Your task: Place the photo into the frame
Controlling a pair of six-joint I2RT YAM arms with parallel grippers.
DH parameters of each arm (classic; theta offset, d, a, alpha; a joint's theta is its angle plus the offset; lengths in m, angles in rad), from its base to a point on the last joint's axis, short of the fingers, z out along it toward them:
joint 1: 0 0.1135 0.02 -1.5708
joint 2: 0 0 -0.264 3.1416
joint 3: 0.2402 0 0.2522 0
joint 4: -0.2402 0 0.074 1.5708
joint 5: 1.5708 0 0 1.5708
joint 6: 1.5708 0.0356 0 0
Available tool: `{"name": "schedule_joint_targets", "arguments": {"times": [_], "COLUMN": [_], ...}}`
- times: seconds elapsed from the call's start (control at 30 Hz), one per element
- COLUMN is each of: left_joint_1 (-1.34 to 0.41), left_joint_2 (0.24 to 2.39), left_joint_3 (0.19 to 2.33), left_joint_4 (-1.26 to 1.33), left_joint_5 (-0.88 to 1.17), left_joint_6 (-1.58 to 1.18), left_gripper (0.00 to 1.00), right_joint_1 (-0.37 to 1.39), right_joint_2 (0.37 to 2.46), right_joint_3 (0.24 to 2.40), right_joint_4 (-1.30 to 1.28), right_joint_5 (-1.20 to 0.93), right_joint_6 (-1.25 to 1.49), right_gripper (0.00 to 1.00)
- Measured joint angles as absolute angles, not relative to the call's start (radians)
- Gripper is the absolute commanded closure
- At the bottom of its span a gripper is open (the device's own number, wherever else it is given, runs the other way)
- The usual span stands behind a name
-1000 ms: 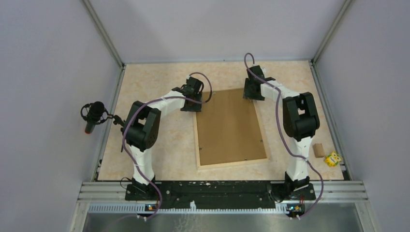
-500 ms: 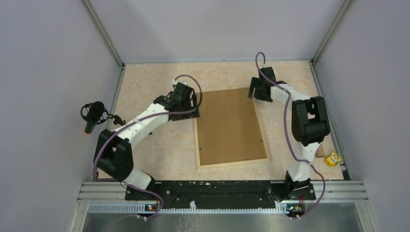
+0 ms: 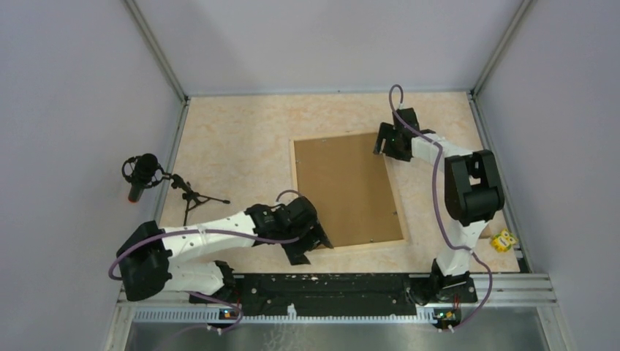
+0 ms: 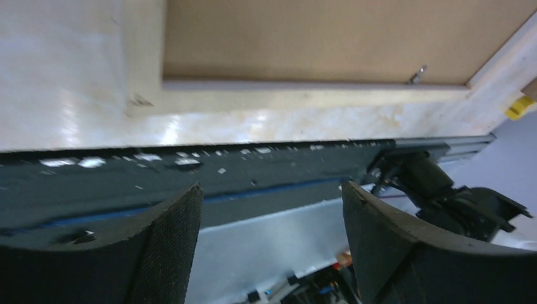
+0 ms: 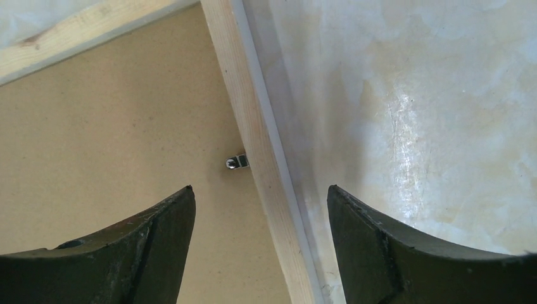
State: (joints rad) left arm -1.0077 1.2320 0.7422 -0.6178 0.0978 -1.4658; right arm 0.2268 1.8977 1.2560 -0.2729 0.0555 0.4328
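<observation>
Pale marbled surface (image 3: 241, 139), carrying the frame (image 3: 365, 245) flat near its middle, back upward, brown backing board (image 3: 343, 186) set inside the pale wooden strips; small black tripod (image 3: 194, 197) standing near the left edge. Small yellow object (image 3: 502, 240) at the near right corner.

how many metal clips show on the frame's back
5 metal clips: one on the frame's near strip by its right corner, one on the right strip's near end, one at that strip's far end under the right gripper, one on the far strip, one on the left strip. Others may be hidden.
</observation>
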Motion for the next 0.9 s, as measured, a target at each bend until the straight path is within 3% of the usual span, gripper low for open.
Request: {"name": "schedule_joint_targets", "arguments": {"times": [0.3, 0.7, 0.9], "left_joint_1": [-1.095, -0.915, -0.779], "left_joint_2": [1.419, 1.510, 1.510], "left_joint_3": [0.747, 0.736, 0.736], "left_joint_4": [-0.456, -0.411, -0.441], "left_joint_5": [0.099, 0.110, 0.080], "left_joint_6": [-1.754, -1.831, -1.779], "left_gripper": [0.29, 0.44, 0.65], "right_joint_1": [0.227, 0.227, 0.227], "right_joint_2": [1.860, 1.860, 1.860], "right_joint_3": [1.241, 1.228, 1.228], "right_joint_4": [-0.248, -0.246, -0.247], "right_joint_5": [0.050, 0.041, 0.036], "right_joint_6": [0.440, 0.439, 0.434], "right_gripper": [0.25, 0.25, 0.25]}}
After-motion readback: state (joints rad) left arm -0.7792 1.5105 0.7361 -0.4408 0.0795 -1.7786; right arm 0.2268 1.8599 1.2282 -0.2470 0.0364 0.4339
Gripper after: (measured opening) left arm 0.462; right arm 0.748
